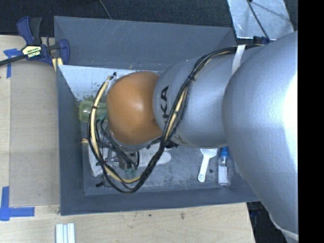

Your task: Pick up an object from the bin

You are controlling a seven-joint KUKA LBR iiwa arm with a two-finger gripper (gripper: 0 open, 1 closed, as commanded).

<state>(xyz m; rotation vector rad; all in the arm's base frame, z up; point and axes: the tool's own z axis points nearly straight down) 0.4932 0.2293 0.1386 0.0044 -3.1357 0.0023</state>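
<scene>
Pincer (119, 159) sits low at the left end of the bin (152, 39), under the orange wrist cover (132, 108); apart or together, can't tell. Nearest things: pale green thing (87, 110), white piece (163, 158). Risks: it may close on nothing, or the loose cables (123, 188) may snag clutter. White spoon (204, 163) and blue-capped bottle (223, 168) lie close together, right.

Arm (202, 110): is reaching in from the frame's right, its wrist hanging over the left half of the bin (152, 39).
Spoon (204, 165): is lying at lower right, just left of the small bottle (223, 170).
Small container (87, 111): is lying near the left wall, beside the wrist.
</scene>
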